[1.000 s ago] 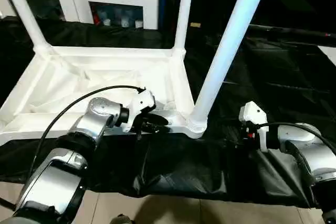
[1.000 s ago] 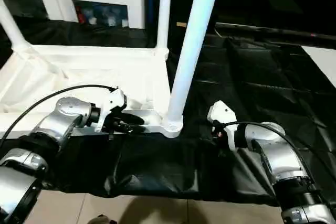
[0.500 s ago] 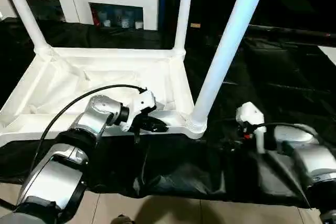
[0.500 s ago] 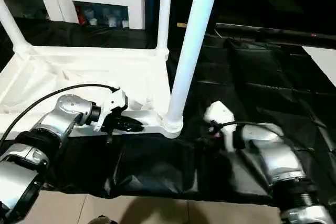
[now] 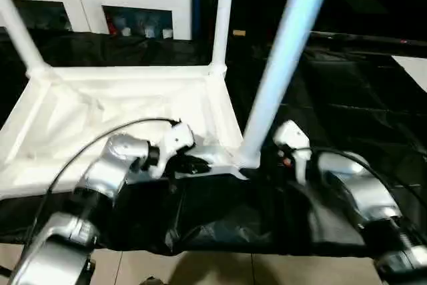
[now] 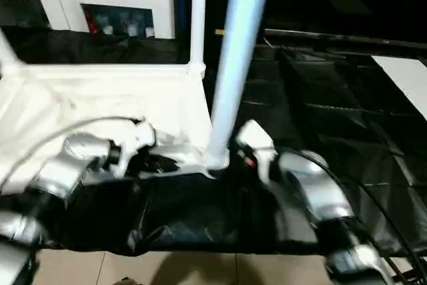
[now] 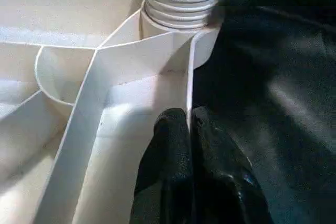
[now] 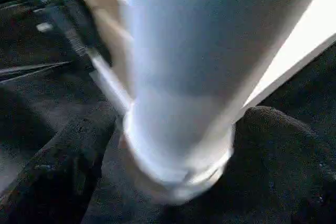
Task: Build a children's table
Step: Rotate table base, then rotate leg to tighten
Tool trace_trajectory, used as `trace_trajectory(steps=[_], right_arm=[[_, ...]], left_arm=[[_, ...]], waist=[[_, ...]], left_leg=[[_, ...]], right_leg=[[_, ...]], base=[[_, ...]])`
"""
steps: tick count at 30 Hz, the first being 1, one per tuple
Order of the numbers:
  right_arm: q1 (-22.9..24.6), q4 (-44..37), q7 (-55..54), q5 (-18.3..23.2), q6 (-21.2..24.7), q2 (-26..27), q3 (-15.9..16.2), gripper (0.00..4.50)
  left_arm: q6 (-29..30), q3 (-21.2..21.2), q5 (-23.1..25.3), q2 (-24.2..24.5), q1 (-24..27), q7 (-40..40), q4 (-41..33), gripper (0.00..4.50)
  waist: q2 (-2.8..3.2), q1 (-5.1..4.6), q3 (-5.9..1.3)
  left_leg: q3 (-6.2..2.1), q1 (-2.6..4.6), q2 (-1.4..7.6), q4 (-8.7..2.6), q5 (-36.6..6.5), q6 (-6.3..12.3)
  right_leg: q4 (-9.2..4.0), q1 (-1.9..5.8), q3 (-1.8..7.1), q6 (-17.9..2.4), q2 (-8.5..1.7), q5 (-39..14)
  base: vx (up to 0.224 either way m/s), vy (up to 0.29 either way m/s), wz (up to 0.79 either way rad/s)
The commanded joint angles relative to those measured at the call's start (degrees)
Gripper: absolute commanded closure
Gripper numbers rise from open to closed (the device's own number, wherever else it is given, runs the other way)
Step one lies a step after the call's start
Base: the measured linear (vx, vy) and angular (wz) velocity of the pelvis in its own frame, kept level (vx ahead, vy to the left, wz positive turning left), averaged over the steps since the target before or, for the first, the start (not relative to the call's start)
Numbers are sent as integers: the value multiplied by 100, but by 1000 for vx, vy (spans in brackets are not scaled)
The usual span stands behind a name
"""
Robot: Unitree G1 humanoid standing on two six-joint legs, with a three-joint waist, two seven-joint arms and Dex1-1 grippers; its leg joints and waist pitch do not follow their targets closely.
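Here, upturned white plastic table top (image 5: 120,108) on black cloth (image 5: 347,105), left gripper (image 7: 190,124) pinched shut on its rim, right gripper (image 8: 173,129) wide open around the near white tubular leg (image 5: 283,51).

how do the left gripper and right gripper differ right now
The left gripper is shut on the table top's near rim, pinching the thin wall. The right gripper is open, its fingers standing either side of the near leg at its flared base, not clamped. The left sits beside the corner socket; the right is at the leg itself. Both have black fingers and work at the same near corner.
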Motion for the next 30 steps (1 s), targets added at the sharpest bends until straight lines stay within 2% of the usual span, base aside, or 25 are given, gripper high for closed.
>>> trace_trajectory(steps=[1,4,7,8,9,10,12,13,14,15,17,18,21,27,30], right_arm=[[-96,178,-130,-144,-173,21,43,0],[-232,406,-277,-203,-239,110,30,0],[-272,508,-273,-207,-339,120,48,0],[-272,513,-275,-210,-352,120,49,0],[-272,534,-306,-233,-399,125,44,0],[-272,537,-314,-238,-407,126,41,0],[-278,571,-341,-265,-452,137,28,0],[-276,607,-345,-279,-491,148,16,0],[-276,607,-345,-279,-491,148,16,0],[-254,596,-346,-284,-509,148,17,0],[-212,564,-344,-281,-529,145,19,0],[-197,553,-342,-277,-535,144,19,0],[-158,521,-346,-263,-548,137,21,0],[-119,508,-355,-278,-587,117,18,0],[-130,528,-354,-288,-603,114,17,0]], left_arm=[[378,-136,48,-64,306,183,-65,445],[569,-155,34,-99,473,275,-509,445],[275,-141,89,-138,405,375,-427,445],[252,-121,87,-158,380,409,-385,419],[206,-69,50,-208,306,457,-284,419],[202,-63,42,-214,296,458,-275,393],[218,-48,9,-226,277,459,-285,385],[289,-52,35,-228,170,485,-185,377],[289,-52,35,-228,170,485,-185,377],[297,-71,69,-229,49,469,-21,377],[261,-118,147,-226,-112,456,234,377],[230,-141,179,-222,-143,457,302,377],[145,-205,271,-214,-211,445,503,377],[116,-272,309,-227,-304,405,745,377],[120,-333,320,-201,-348,318,808,404]], waist=[[-34,6,-344],[-53,-10,-343],[-58,-31,-339],[-55,-34,-337],[-56,-29,-332],[-58,-25,-334],[-52,-18,-329],[-6,-23,-332],[-23,-22,-331],[3,-11,-327],[-21,-11,-335],[5,-9,-333],[6,-5,-331],[7,12,-313],[-5,15,-312]], left_leg=[[0,50,121,-423,-1382,34],[0,34,112,-425,-1366,48],[4,36,99,-424,-1405,86],[6,38,96,-422,-1433,79],[7,39,89,-424,-1445,81],[10,48,88,-422,-1458,78],[2,50,96,-429,-1511,54],[-1,59,95,-437,-1620,15],[-1,58,92,-435,-1642,12],[-8,62,88,-441,-1670,5],[-10,57,87,-440,-1679,0],[-13,65,87,-443,-1716,-12],[-21,63,87,-449,-1785,-23],[-37,74,92,-460,-1994,-60],[-45,68,93,-464,-1993,-54]], right_leg=[[-468,240,196,-1139,-324,-1561],[-467,247,196,-1100,-314,-1552],[-502,229,195,-1024,-306,-1660],[-505,226,198,-1010,-305,-1698],[-517,223,199,-975,-302,-1775],[-524,216,201,-954,-303,-1827],[-526,209,200,-937,-308,-1924],[-541,195,199,-929,-294,-1955],[-541,200,199,-929,-294,-1950],[-545,197,199,-922,-297,-1980],[-544,206,198,-913,-298,-1970],[-555,200,197,-911,-300,-2002],[-562,202,194,-912,-301,-2042],[-603,179,184,-835,-316,-2423],[-613,177,185,-785,-324,-2529]], base=[[0,0,0],[0,0,0],[0,0,0],[0,0,0],[0,0,0],[0,0,0],[0,0,0],[0,0,0],[0,0,0],[0,0,0],[0,0,0],[0,0,0],[0,0,0],[0,0,0],[0,0,0]])
